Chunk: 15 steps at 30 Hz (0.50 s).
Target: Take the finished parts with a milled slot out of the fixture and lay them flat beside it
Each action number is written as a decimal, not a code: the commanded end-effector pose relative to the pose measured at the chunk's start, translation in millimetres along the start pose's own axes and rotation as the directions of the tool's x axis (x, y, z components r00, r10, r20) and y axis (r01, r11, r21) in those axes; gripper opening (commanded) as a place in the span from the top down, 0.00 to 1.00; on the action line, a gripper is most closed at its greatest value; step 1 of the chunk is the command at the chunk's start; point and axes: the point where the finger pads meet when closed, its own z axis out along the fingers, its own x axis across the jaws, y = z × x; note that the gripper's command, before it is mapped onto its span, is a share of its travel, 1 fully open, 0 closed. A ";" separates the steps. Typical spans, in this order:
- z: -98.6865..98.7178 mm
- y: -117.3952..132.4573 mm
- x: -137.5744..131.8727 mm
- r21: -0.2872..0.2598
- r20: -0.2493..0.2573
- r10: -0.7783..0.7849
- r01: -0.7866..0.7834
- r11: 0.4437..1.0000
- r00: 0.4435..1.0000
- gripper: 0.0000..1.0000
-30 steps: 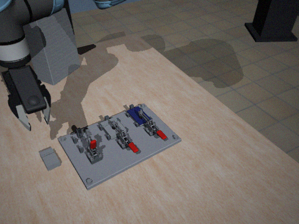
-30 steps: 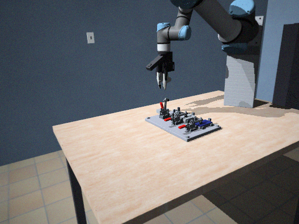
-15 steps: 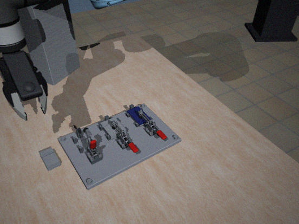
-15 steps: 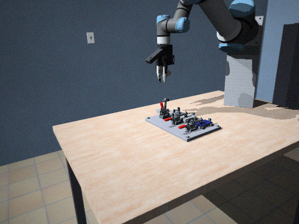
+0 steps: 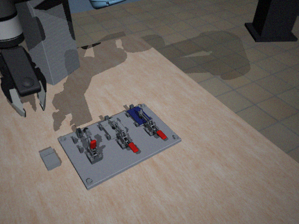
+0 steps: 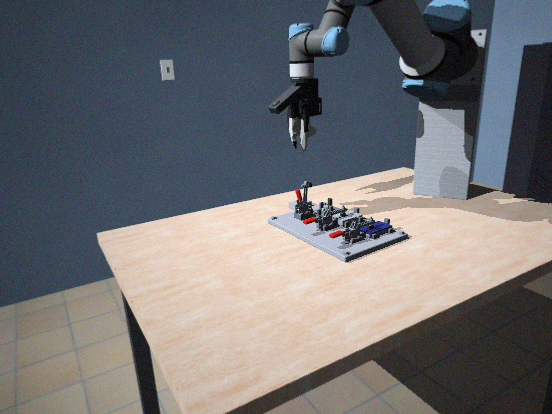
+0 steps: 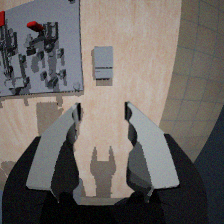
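One grey slotted part (image 5: 51, 160) (image 7: 103, 56) lies flat on the table beside the fixture plate (image 5: 114, 166) (image 6: 320, 243) (image 7: 70, 30). Another grey part (image 5: 108, 131) sits in the middle station under its lowered clamp; its slot is hard to make out. The blue blank (image 5: 134, 114) (image 6: 384, 228) sits under the lowered clamp of the far station. The near station holds no part, and its clamp's red handle (image 5: 93, 144) (image 6: 298, 195) stands upright. My gripper (image 5: 34, 112) (image 6: 299, 148) (image 7: 102, 103) is partly open and empty, high above the table, off the fixture's near-station end.
The lowered red handles of the middle clamp (image 5: 133, 147) and far clamp (image 5: 161, 134) point toward the plate's front edge. Small posts and clamp arms stick up from the plate. The grey robot pedestal (image 5: 51, 54) (image 6: 441, 155) stands behind the fixture.
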 end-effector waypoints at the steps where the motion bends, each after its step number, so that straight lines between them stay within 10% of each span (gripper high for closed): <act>1: -0.6 -0.2 0.0 0.000 0.000 0.000 0.000 1.000 1.000 0.72; 15: -0.6 -0.2 -10.3 0.000 0.000 0.000 0.000 1.000 1.000 0.72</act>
